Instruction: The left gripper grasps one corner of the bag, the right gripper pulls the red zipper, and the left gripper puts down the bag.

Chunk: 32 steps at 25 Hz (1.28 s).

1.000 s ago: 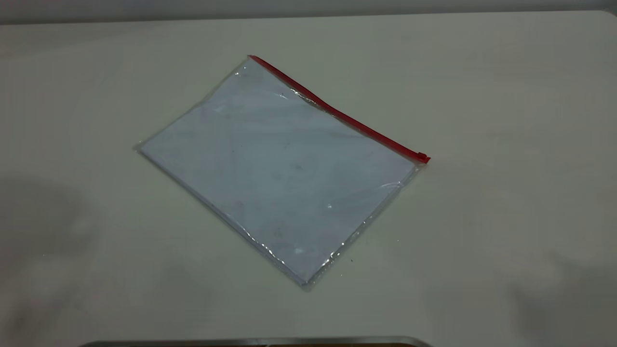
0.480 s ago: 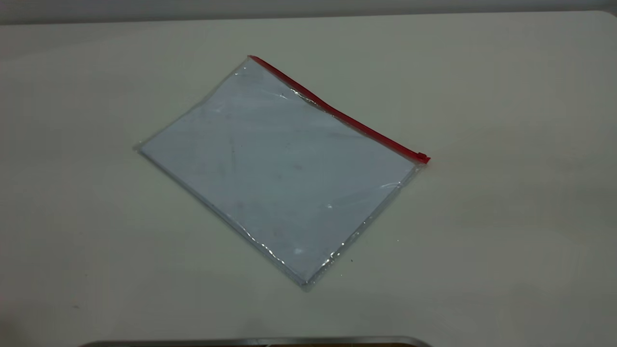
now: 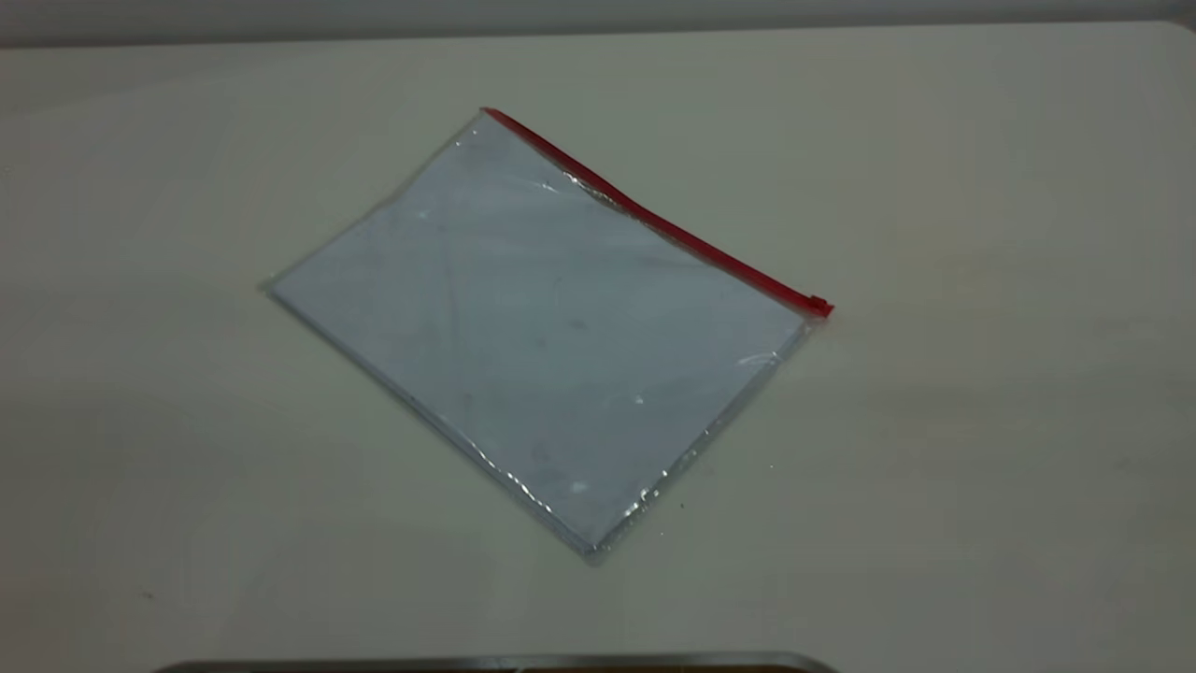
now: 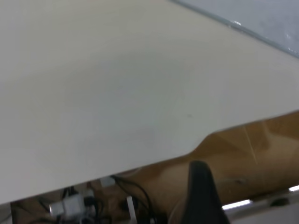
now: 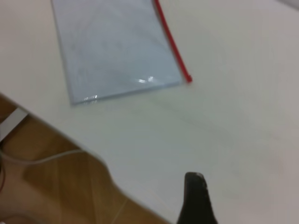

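The bag (image 3: pixel 542 327) lies flat and turned at an angle near the middle of the pale table (image 3: pixel 981 486). It is clear crinkly plastic over a bluish-white sheet. The red zipper (image 3: pixel 654 222) runs along its far right edge, with the slider tab (image 3: pixel 819 305) at the right corner. Neither arm appears in the exterior view. The left gripper (image 4: pixel 201 186) shows only as a dark tip beyond the table's edge, far from the bag's edge (image 4: pixel 261 14). The right gripper (image 5: pixel 195 191) hangs above bare table near the edge, well away from the bag (image 5: pixel 112 51) and zipper (image 5: pixel 170 42).
A grey metal strip (image 3: pixel 495 662) lies along the near edge of the exterior view. Past the table's edge there is brown floor (image 4: pixel 261 144), with cables and a white plug (image 4: pixel 74 205) underneath. Bare tabletop surrounds the bag on all sides.
The dark shadows over the table's near left and near right corners have faded away. The bag has not moved.
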Tool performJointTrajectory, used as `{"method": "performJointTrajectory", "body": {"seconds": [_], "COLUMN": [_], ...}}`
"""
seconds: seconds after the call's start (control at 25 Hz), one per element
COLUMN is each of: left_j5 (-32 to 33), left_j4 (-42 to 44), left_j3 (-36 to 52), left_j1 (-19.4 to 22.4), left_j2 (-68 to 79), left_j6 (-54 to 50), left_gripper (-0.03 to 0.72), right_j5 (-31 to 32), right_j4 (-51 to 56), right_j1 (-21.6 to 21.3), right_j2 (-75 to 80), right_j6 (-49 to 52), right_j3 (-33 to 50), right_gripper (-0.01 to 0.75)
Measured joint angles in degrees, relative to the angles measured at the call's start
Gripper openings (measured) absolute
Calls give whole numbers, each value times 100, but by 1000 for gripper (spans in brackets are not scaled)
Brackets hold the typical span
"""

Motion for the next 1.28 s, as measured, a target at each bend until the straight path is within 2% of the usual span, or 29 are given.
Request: {"method": "performJointTrajectory", "body": {"seconds": [0.36,1.04,1.28], "left_j5": [-135,-170,-170], "left_j4": [6,10,10], "left_j3": [409,445,445], "left_j1": [0,0,297], "left_j2": [-887,-904,-1070], "left_j6": [6,4,-106], "left_gripper": [584,584,584], "right_j5": [-16,-19,-19], "right_j4": [32,94,99], "right_j1": [0,0,0], "right_j2": [-249,-249,-249], "right_j6": [0,0,0], "right_j3": [6,13,13], "right_gripper": [578,578,578]}}
